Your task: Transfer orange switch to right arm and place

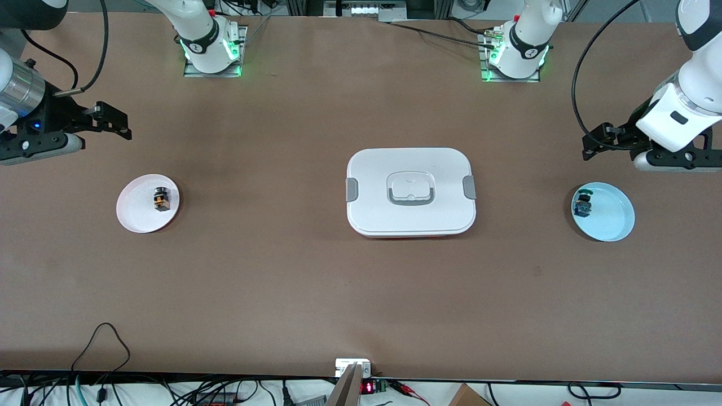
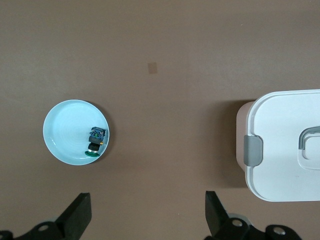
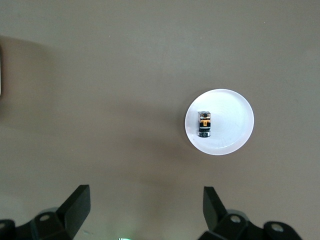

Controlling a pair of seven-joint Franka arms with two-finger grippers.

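Observation:
The orange switch (image 1: 161, 199), a tiny black block with an orange cap, lies on its side in a small white plate (image 1: 130, 217) at the right arm's end of the table. It also shows in the right wrist view (image 3: 204, 123), on the plate (image 3: 235, 110). My right gripper (image 1: 115, 123) is open and empty, up in the air over bare table beside that plate; its fingers (image 3: 146, 192) are spread wide. My left gripper (image 1: 598, 141) is open and empty over bare table at the left arm's end, with its fingers (image 2: 147, 199) spread wide.
A light blue dish (image 1: 612, 217) at the left arm's end holds a small blue-and-green part (image 1: 582, 206), also in the left wrist view (image 2: 96, 141). A white lidded box (image 1: 410, 192) with grey latches sits mid-table, its edge in the left wrist view (image 2: 285, 145).

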